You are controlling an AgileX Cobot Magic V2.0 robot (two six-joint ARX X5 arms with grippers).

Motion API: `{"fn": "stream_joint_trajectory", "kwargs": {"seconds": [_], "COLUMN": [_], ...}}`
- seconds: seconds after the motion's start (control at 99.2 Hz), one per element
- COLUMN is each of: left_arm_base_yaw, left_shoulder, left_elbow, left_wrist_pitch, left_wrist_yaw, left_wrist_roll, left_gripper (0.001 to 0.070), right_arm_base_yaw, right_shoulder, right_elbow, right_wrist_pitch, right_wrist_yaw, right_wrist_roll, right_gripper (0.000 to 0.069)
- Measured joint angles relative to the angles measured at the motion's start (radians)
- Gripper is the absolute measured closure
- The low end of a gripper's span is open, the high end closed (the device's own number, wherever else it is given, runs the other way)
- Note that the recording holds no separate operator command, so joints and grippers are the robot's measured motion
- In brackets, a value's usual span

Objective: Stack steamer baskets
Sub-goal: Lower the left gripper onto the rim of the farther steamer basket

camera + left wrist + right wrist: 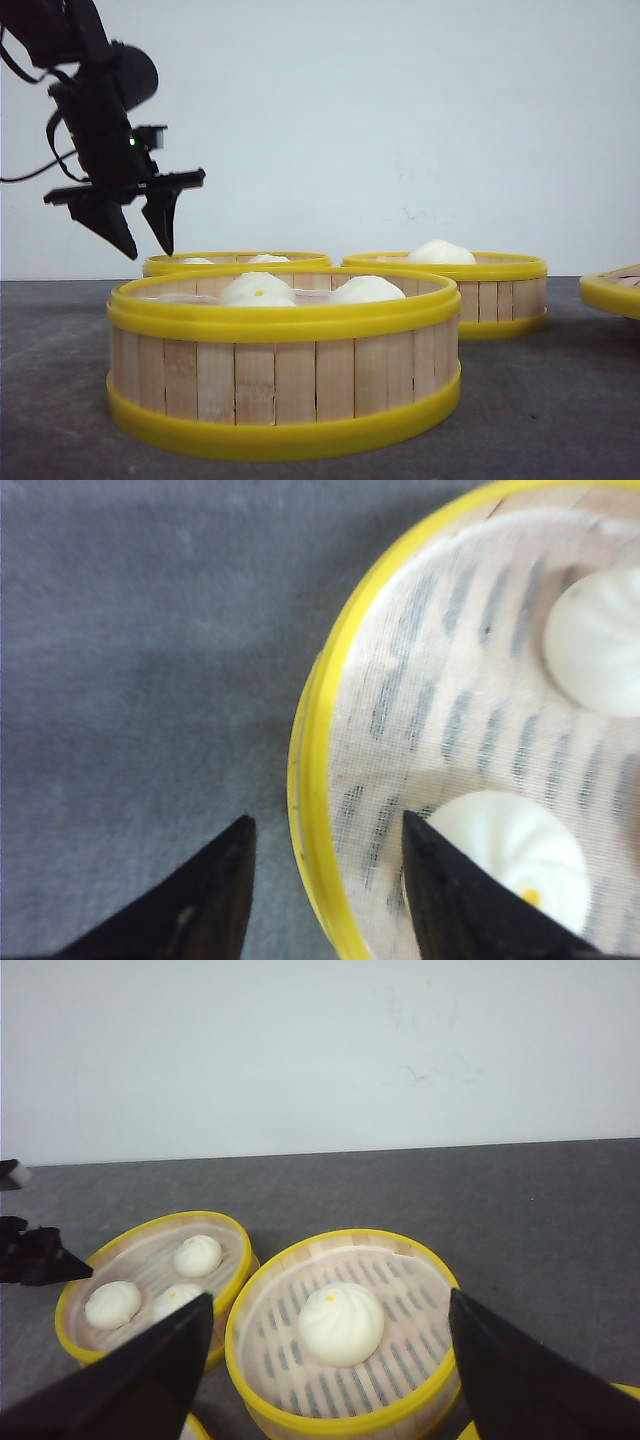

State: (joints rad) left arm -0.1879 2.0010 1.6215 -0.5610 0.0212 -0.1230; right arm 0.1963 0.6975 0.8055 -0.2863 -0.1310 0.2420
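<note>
Several steamer baskets with yellow rims stand on the grey table. The nearest basket [285, 370] holds white buns. Behind it on the left is a three-bun basket [237, 262] [235, 1250], on the right a one-bun basket [490, 290] [340, 1238]. My left gripper [140, 235] [328, 818] hangs open over the left rim [310, 770] of the three-bun basket, one finger outside the wall and one inside beside a bun [520, 850]. My right gripper [330, 1298], out of the front view, is open wide above the one-bun basket, holding nothing.
Part of another basket [612, 290] [625, 1392] shows at the right edge. A white wall stands behind the table. The left gripper's black tip [35, 1257] reaches in beside the three-bun basket in the right wrist view. Bare grey table [130, 680] lies left of that basket.
</note>
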Motion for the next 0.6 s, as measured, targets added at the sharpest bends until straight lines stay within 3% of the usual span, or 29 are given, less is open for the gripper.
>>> {"fn": "stream_joint_trajectory", "kwargs": {"seconds": [0.333, 0.605], "left_arm_base_yaw": [0.000, 0.000], "left_shoulder": [0.051, 0.055], "left_elbow": [0.014, 0.014], "left_wrist_pitch": [0.009, 0.015], "left_wrist_yaw": [-0.001, -0.023], "left_wrist_roll": [0.000, 0.000], "left_gripper": [0.0449, 0.0584], "right_arm_base_yaw": [0.001, 0.025], "right_shoulder": [0.057, 0.076], "right_elbow": [0.000, 0.000], "right_wrist_pitch": [-0.019, -0.015], "right_wrist_yaw": [0.000, 0.000], "right_wrist_roll": [0.001, 0.001], "right_gripper": [0.0225, 0.0225]}}
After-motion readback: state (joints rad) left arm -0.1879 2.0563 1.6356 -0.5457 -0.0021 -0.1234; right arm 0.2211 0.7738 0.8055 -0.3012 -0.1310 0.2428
